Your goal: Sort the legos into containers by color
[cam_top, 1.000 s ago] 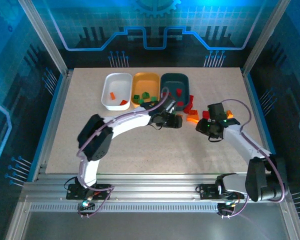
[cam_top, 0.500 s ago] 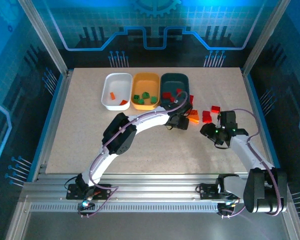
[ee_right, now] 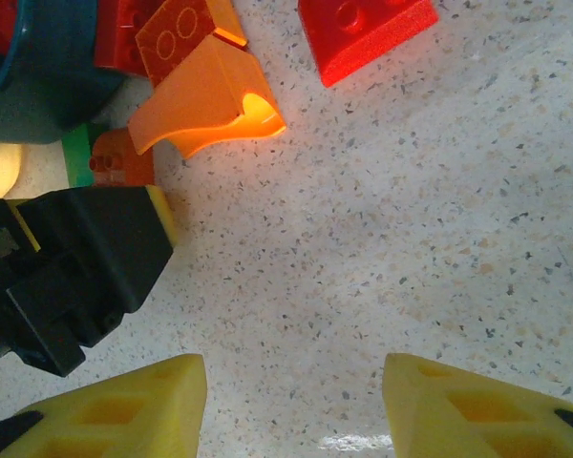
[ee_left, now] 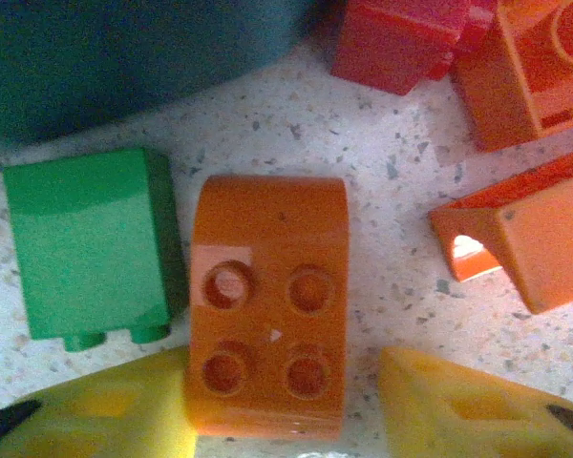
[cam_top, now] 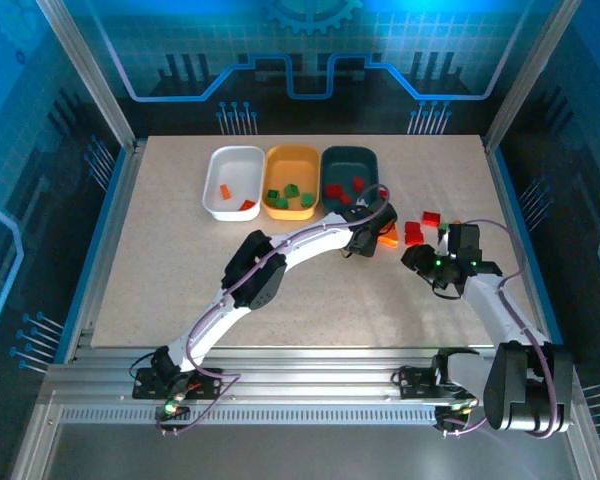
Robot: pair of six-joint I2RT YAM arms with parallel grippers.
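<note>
Left wrist view: your left pincer's spread jaws flank the orange brick, whose length runs straight away.

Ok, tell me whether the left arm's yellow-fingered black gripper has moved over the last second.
Yes. The left gripper has shifted rightward along the near side of the dark teal-grey plastic tray, ending by its right corner.

No legible text, labels or numbers, none on the legos, none on the containers
</note>
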